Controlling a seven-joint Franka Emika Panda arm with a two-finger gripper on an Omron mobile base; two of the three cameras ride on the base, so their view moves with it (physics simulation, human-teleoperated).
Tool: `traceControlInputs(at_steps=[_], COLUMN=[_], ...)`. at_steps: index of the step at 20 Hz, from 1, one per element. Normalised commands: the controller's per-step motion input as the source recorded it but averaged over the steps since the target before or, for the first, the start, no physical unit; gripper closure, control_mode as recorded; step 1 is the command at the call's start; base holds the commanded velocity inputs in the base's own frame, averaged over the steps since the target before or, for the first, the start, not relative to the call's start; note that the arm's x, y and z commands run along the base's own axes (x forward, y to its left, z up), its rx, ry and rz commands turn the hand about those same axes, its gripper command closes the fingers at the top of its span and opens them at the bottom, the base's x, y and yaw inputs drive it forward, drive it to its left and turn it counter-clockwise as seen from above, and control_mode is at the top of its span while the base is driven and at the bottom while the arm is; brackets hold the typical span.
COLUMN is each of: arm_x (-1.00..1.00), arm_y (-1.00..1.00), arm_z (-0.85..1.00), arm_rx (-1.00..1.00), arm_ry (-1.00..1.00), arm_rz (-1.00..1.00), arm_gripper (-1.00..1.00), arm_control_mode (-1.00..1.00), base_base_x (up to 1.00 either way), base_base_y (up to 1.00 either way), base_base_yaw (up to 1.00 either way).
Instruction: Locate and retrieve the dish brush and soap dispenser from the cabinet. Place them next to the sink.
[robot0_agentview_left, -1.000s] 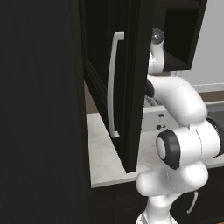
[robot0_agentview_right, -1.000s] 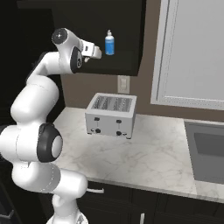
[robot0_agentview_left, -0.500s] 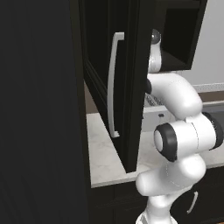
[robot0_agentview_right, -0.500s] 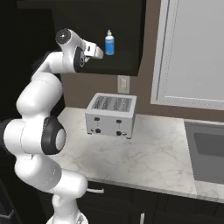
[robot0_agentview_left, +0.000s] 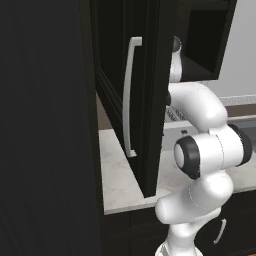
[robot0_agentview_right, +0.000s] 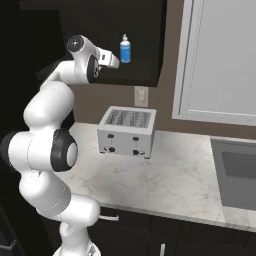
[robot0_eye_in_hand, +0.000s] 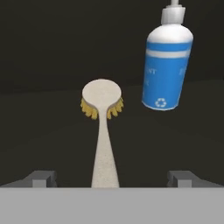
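The dish brush (robot0_eye_in_hand: 102, 127) lies flat on the dark floor of the cabinet (robot0_agentview_right: 145, 45), its round pale head with yellow bristles pointing away toward the back and its thin light handle running straight toward the camera in the hand view. The handle's near end lies between the two grey fingertips (robot0_eye_in_hand: 42, 178) of the gripper (robot0_eye_in_hand: 111, 179), which stand wide apart with nothing between them but that handle end, not touching it as far as can be seen. The soap dispenser (robot0_eye_in_hand: 166, 65) stands just beside the brush head, on the right in the hand view and a little farther back (blue bottle, white band, white pump at the top); it leans slightly in that view, which may be only the camera's roll. The two things do not touch.

In the right base view the soap dispenser (robot0_agentview_right: 125, 49) stands upright toward the back of the cabinet shelf, toward its right half, and the gripper (robot0_agentview_right: 113, 62) reaches in just to its left, at about shelf level. The cabinet's door (robot0_agentview_left: 145, 95) stands swung open in the left base view, its long curved silver-white bar handle (robot0_agentview_left: 129, 97) running vertically.

Below the cabinet a silver-white toaster (robot0_agentview_right: 127, 132) sits on the marble counter (robot0_agentview_right: 170, 175), toward its back edge. The dark grey sink (robot0_agentview_right: 237, 172) is set into the counter at its right end, well apart from the toaster.
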Motion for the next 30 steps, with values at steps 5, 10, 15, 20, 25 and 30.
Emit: traceControlInputs(at_steps=[5, 10, 15, 20, 25, 30], arm_x=[0.15, 0.15, 0.05, 0.0, 0.0, 0.0], arm_y=[0.0, 0.0, 0.0, 0.0, 0.01, 0.01], arm_z=[-0.1, -0.07, 0.0, -0.02, -0.05, -0.04], arm_rx=[0.0, 0.0, 0.0, 0.0, 0.0, 0.0], arm_ry=[0.0, 0.0, 0.0, 0.03, 0.03, 0.03], arm_rz=[0.0, 0.0, 0.0, 0.0, 0.0, 0.0], arm_gripper=[-1.0, -1.0, -1.0, -1.0, 1.0, 1.0], arm_control_mode=[-1.0, -1.0, -1.0, -1.0, -1.0, -1.0], base_base_x=[0.0, 0.0, 0.0, 0.0, 0.0, 0.0], base_base_y=[0.0, 0.0, 0.0, 0.0, 0.0, 0.0], base_base_yaw=[0.0, 0.0, 0.0, 0.0, 0.0, 0.0])
